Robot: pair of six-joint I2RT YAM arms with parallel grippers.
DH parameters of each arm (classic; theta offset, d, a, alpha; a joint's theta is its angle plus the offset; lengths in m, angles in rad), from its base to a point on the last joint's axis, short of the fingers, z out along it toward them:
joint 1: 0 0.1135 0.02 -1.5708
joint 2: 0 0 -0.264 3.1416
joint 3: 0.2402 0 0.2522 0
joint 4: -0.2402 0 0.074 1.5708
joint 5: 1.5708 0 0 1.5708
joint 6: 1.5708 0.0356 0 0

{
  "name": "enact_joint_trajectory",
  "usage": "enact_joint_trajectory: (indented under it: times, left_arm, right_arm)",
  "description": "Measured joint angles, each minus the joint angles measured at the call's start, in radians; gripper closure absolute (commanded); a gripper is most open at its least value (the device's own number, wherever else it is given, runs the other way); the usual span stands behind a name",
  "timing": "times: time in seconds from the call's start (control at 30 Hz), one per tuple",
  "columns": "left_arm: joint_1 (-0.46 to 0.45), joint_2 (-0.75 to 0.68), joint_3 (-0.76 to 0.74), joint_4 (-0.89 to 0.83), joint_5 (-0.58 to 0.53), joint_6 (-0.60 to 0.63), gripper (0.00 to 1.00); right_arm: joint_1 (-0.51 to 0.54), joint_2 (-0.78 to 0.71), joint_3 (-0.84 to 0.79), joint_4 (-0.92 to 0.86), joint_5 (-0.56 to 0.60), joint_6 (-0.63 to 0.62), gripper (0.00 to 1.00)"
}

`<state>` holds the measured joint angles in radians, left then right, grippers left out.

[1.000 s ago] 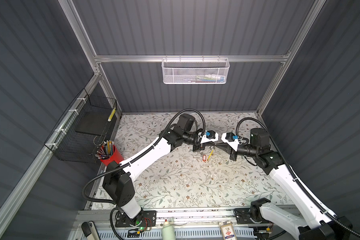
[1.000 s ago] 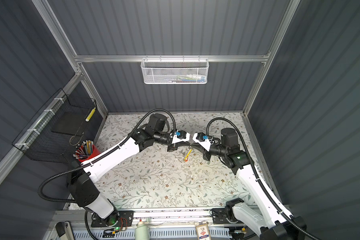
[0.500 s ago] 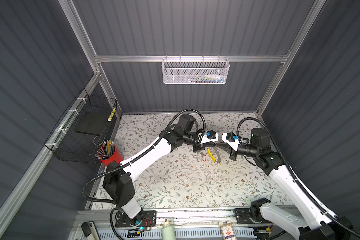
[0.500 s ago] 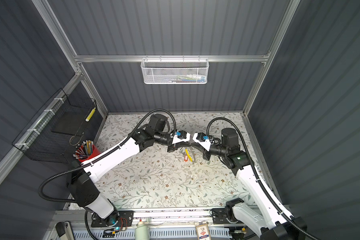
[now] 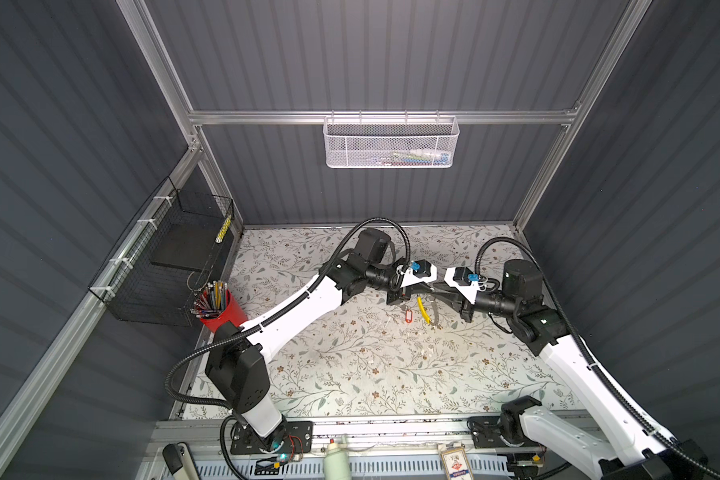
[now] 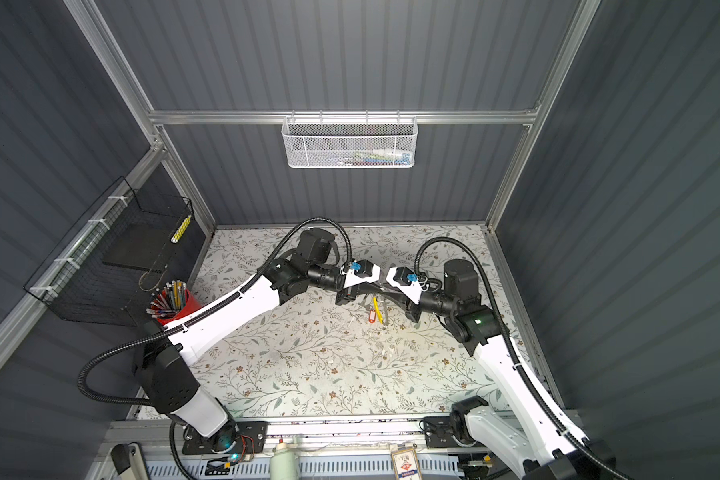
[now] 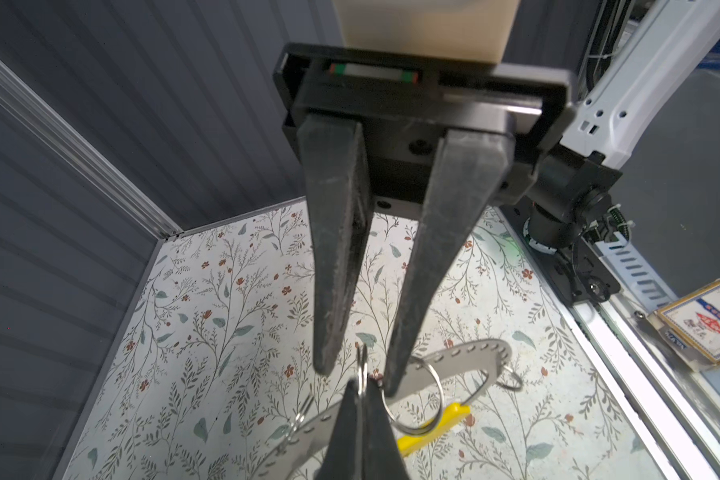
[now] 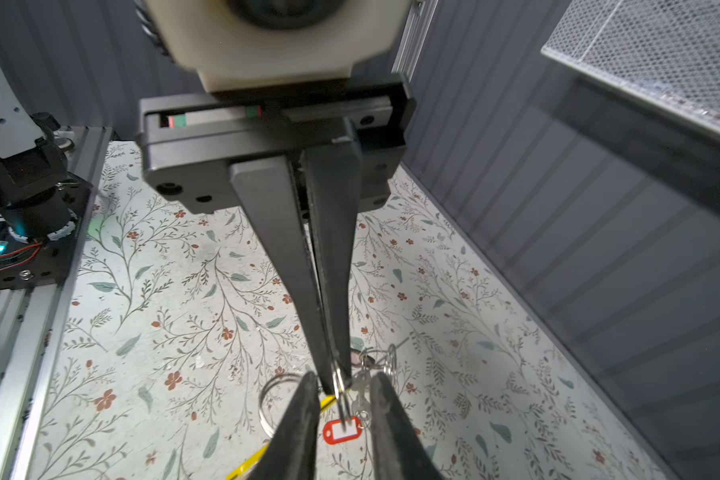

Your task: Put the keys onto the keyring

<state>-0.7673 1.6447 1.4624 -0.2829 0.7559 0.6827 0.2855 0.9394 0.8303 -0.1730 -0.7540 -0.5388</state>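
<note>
1. Your left claw (image 8: pixel 334 380) is clamped on the keyring by a small loop; your right claw (image 7: pixel 357 378) stands parted around it.
2. The keyring (image 7: pixel 470 353) hangs just beneath the tips, likely light, stiff and slippery: pinch its grey band, not the yellow piece.

Robot lab cell: grey panel walls (image 5: pixel 371 62), aluminium frame (image 5: pixel 267 117)
</note>
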Motion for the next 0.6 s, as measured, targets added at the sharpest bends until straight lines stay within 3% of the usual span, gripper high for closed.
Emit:
enact_joint_trajectory:
  times: [0.2, 0.6]
  left_arm:
    - [0.016, -0.009, -0.140, 0.240, 0.080, -0.159, 1.00]
    - [0.025, -0.012, -0.214, 0.573, 0.163, -0.348, 1.00]
  right_arm:
    - [-0.023, -0.050, -0.085, 0.119, 0.003, 0.079, 0.66]
    - [-0.064, -0.071, -0.124, 0.236, -0.051, 0.166, 0.72]
